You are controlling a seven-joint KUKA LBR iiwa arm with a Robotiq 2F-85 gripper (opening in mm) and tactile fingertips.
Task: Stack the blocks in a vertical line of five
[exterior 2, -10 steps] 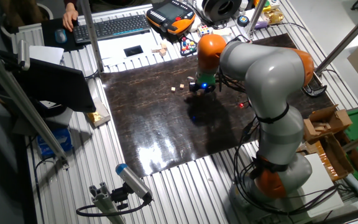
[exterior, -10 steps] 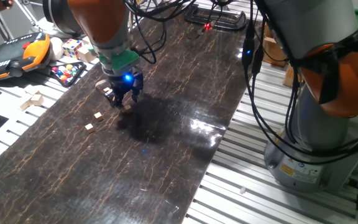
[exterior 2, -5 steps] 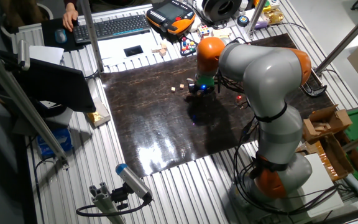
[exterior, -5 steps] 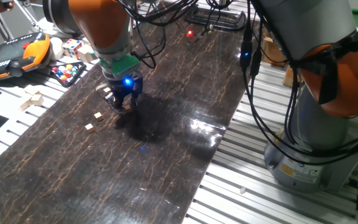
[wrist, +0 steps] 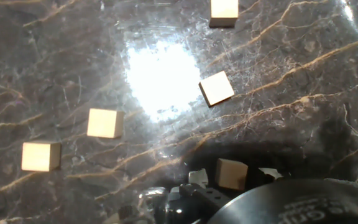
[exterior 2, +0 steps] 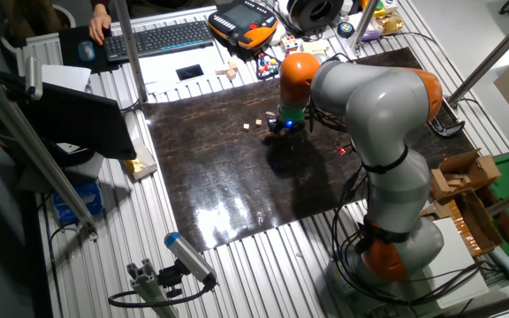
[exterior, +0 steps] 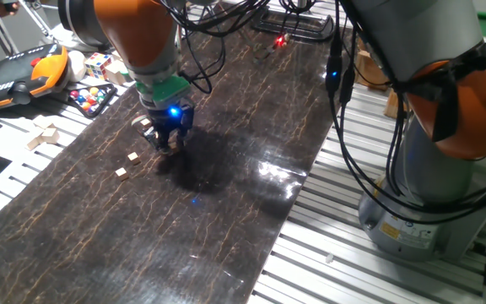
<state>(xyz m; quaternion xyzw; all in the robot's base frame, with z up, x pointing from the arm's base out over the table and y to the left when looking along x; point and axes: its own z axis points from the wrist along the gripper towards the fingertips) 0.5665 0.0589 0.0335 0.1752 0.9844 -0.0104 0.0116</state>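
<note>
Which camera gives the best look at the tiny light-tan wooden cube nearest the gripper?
The hand view: the tiny light-tan wooden cube sits large at the bottom, just above the gripper's dark body. In one fixed view the gripper covers it; in the other fixed view it is too small to make out.

Five blocks show in the hand view, all lying singly on one dark marbled table (wrist: 55, 56): one (wrist: 224, 10) at the top edge, one (wrist: 216, 88) near the middle, two at left (wrist: 104, 122) (wrist: 40, 155), and one (wrist: 231, 173) at the bottom by the one gripper (exterior: 166, 142). None is stacked.
</note>
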